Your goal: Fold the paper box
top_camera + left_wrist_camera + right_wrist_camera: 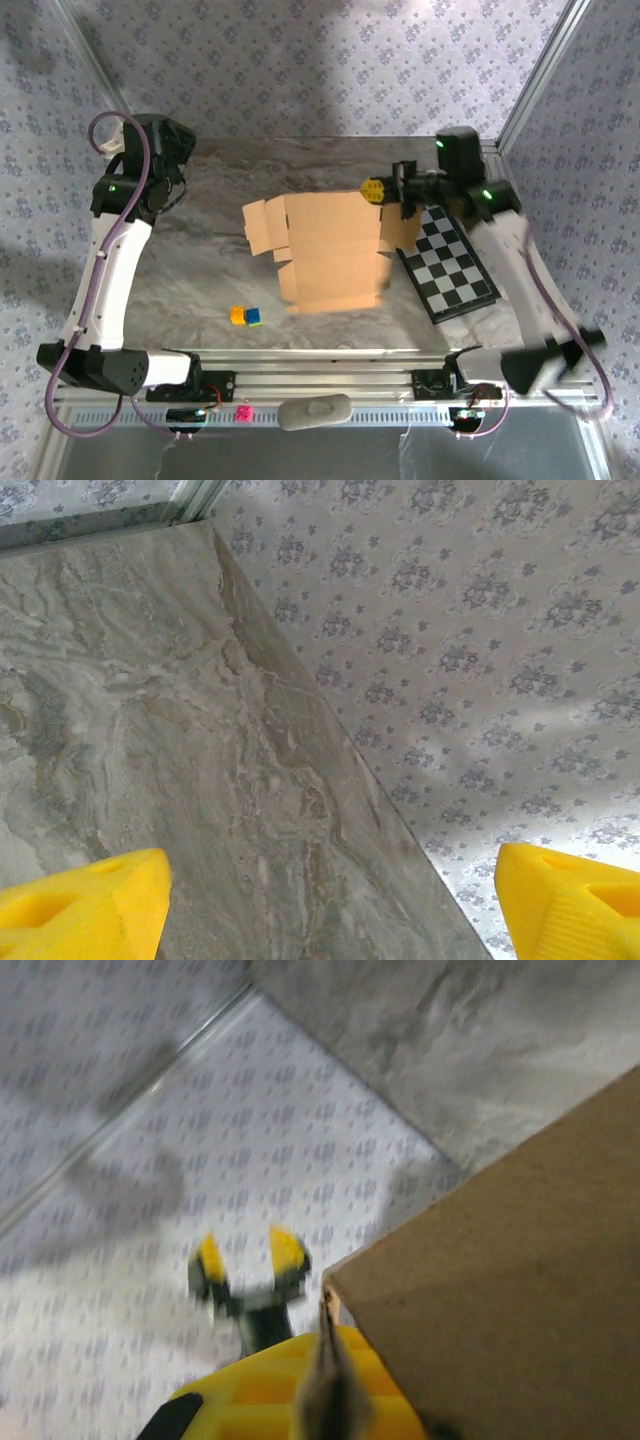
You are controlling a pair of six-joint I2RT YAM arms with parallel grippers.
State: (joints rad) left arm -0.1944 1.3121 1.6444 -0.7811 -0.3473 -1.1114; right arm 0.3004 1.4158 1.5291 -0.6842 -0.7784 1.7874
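Two robot arms, left arm [112, 262] and right arm [508, 232], with white links and black joint housings, each showing a small green light [113, 185]. A mauve cable [96, 135] runs along each. The left pincer [330, 905] and right pincer [322, 1365] have bright yellow fingers [90, 905].

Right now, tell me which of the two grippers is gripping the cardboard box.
The right gripper: it is shut on the box at its far right corner. The left gripper stands open over bare table, off the box.
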